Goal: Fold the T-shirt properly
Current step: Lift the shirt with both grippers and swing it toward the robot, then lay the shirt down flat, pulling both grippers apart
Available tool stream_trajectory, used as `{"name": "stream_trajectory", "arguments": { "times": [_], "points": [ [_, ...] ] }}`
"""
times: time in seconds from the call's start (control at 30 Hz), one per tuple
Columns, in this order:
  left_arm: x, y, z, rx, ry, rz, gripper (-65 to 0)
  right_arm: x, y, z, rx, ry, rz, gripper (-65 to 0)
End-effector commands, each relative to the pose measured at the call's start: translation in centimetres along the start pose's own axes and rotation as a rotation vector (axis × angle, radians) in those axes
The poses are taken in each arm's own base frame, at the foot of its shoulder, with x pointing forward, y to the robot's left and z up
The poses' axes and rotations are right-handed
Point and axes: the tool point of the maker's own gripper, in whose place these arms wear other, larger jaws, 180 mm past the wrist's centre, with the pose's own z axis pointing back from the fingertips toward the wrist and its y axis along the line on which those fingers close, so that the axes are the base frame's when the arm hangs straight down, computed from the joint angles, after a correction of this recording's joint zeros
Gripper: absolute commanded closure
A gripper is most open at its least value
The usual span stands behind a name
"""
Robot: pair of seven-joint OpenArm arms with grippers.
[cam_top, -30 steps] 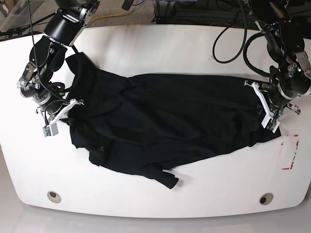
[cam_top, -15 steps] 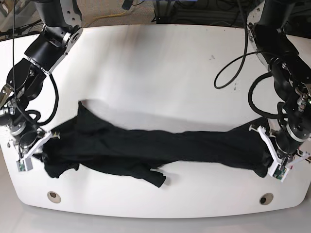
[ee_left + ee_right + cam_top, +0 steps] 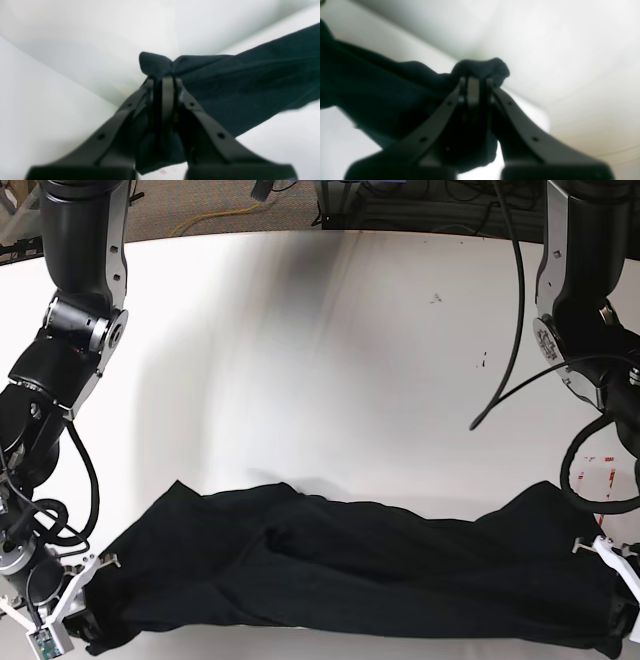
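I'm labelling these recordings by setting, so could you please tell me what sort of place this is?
Most likely a robotics lab workbench: a bare white table with two black robot arms over it, loose cables along its far edge, and a red tape mark. A black T-shirt is the only work item.

The plain black T-shirt (image 3: 360, 575) lies stretched lengthwise, rumpled, along the table's near edge.
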Motion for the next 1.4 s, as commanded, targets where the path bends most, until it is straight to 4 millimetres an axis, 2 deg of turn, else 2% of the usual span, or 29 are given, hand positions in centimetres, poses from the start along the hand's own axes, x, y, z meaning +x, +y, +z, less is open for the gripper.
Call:
{"name": "stream_trajectory", "arguments": {
  "times": [0.0,0.1,0.2,0.33,0.43,0.57,0.67,0.77,0.83,0.97,1.17,1.37],
  "points": [
    [2.3,2.1,0.9,0.057,-0.062,-0.021,-0.1,3.2,-1.5,1.1,-0.042,-0.071,0.043,0.0],
    [2.4,2.9,1.1,0.071,-0.06,-0.025,-0.1,3.7,-1.9,1.3,-0.052,-0.075,0.047,0.0],
    [1.3,2.3,0.8,0.052,-0.034,-0.025,-0.1,2.7,-2.5,1.7,-0.064,-0.032,0.056,0.0],
    [-1.9,0.1,0.1,-0.002,0.043,-0.026,-0.1,-0.8,-1.8,2.0,-0.062,0.032,0.036,0.0],
    [-4.7,-2.2,-0.1,-0.075,0.096,-0.014,-0.1,-3.5,-1.1,2.9,-0.071,0.067,0.019,0.0],
    [-8.6,-5.7,0.3,-0.162,0.177,-0.012,-0.1,-7.1,1.2,3.7,-0.033,0.12,0.01,0.0],
    [-12.4,-9.2,1.0,-0.25,0.259,-0.004,-0.1,-10.4,3.6,4.5,0.004,0.141,-0.076,0.0],
    [-16.0,-12.6,2.3,-0.348,0.332,0.013,0.0,-13.3,5.0,5.8,0.008,0.19,-0.118,0.0],
    [-19.1,-14.5,4.0,-0.404,0.406,0.044,0.0,-15.6,6.3,6.7,0.021,0.238,-0.142,0.0],
    [-23.0,-17.5,7.2,-0.503,0.493,0.11,0.0,-19.2,8.3,8.0,0.035,0.304,-0.215,0.0],
    [-27.2,-18.6,11.5,-0.568,0.617,0.142,0.0,-23.5,9.7,10.4,0.01,0.384,-0.328,0.0],
    [-29.5,-18.7,14.4,-0.596,0.702,0.156,0.0,-26.7,10.6,12.8,-0.029,0.445,-0.423,0.0]
  ]
}}
